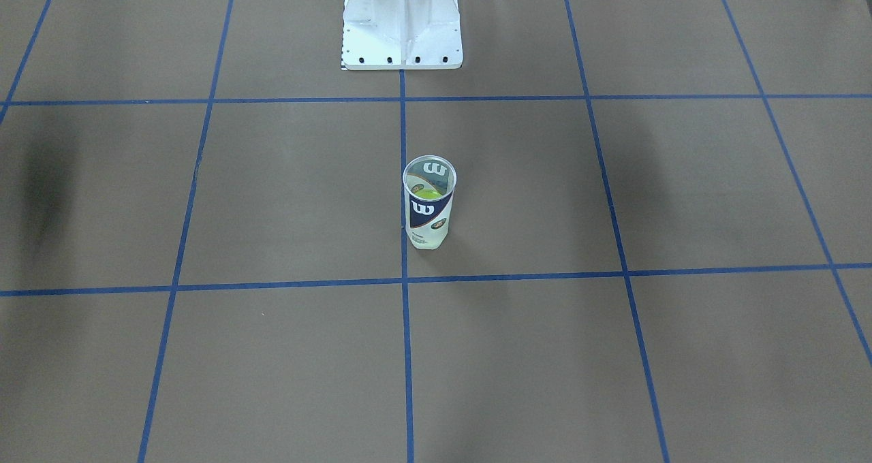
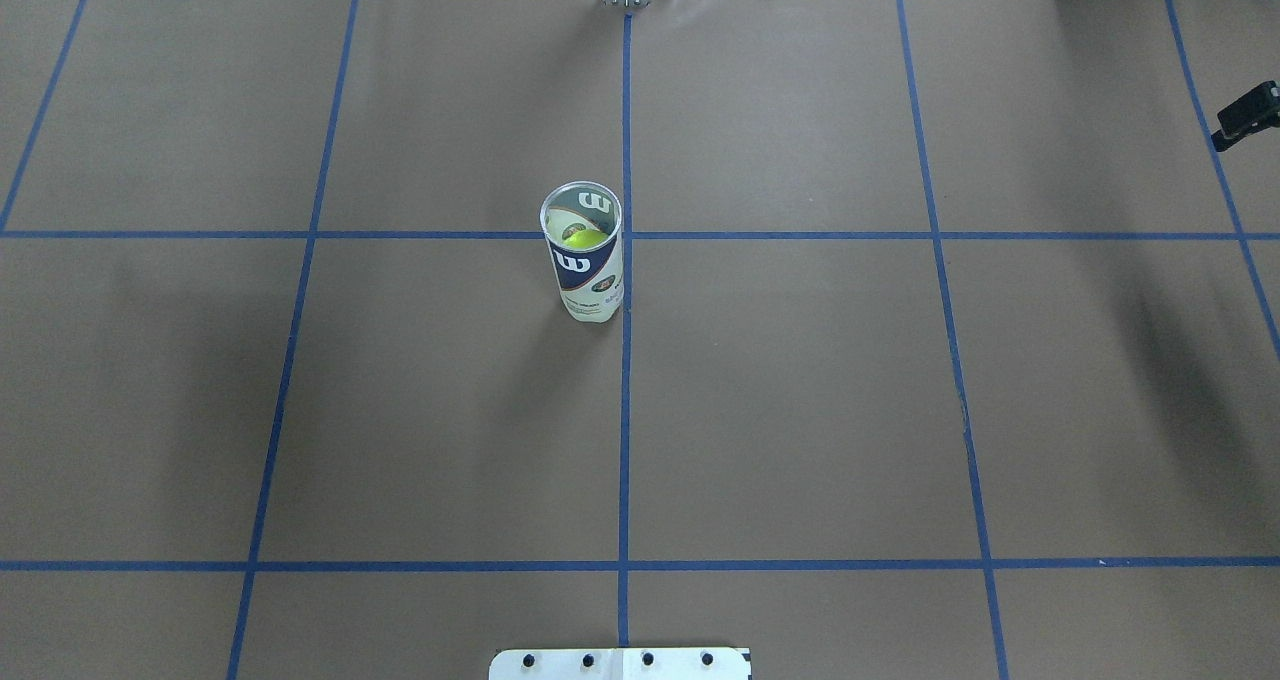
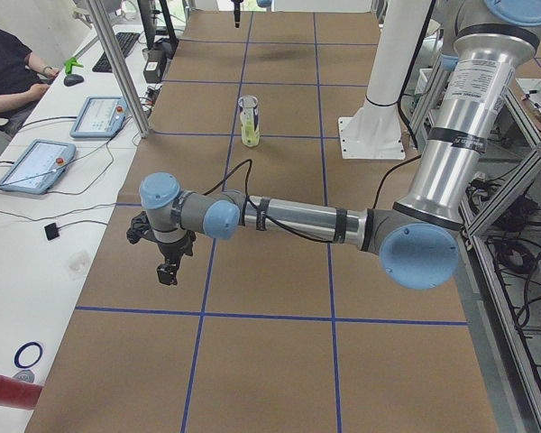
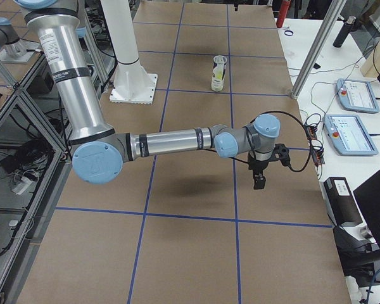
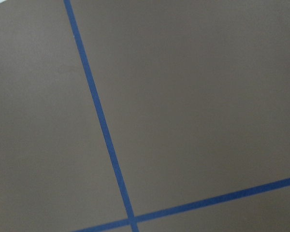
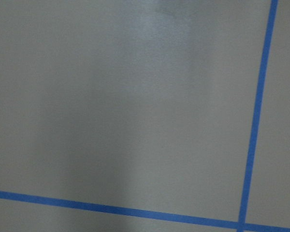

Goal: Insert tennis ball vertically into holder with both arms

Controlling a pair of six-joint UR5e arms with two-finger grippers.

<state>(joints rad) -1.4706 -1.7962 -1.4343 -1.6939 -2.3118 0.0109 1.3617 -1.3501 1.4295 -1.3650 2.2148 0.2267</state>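
The holder (image 1: 429, 208) stands upright on the table (image 1: 613, 354), well out from the pedestal (image 1: 402, 34) and right beside the centre tape line, near a crossing of lines. A yellow-green ball (image 1: 428, 192) sits inside it, seen through the open top. Both arms are stretched out low over the table, well apart from the holder. The left gripper (image 3: 167, 271) points down toward the paper, and so does the right gripper (image 4: 259, 182). Both claws stand wide open. Each wrist view shows only paper and tape, save for a white corner at the top left of the left one.
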